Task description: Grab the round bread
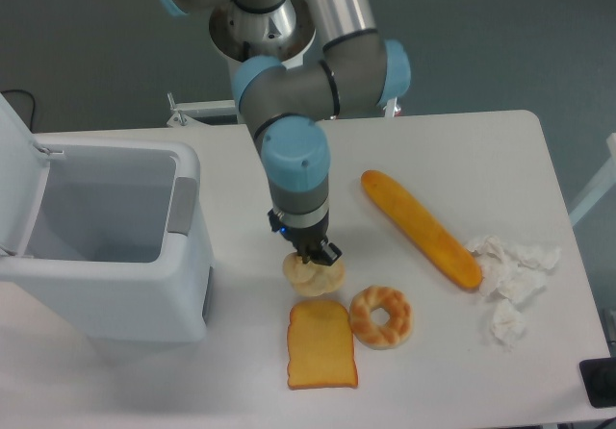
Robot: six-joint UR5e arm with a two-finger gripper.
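One round bread (313,274) was seen against the table (462,160), directly under the gripper (313,259), pale cream with a lumpy edge. The dark fingertips sat on its top, partly covering it. Jaws looked closed in on the bun's upper part, gripping the round bread; whether the bun rested on the table or was just clear of it could not be told.

Counts, working outward from the jaws:
- One square orange toast slice (321,344), just below the jaws toward the camera, its top edge very near the bun.
- One golden-brown twisted ring (381,316) with a hole, below and to the camera-right of the jaws, beside the toast.
- One long baguette (421,227), well to the camera-right of the jaws, lying diagonally.
- One loose cluster of crumpled white paper (510,277), beyond the baguette's lower end, near the table's right edge.
- One white bin (106,246) with its lid up, to the camera-left of the jaws, apart from the bun.

The single arm (294,155) came down from above to the gripper.
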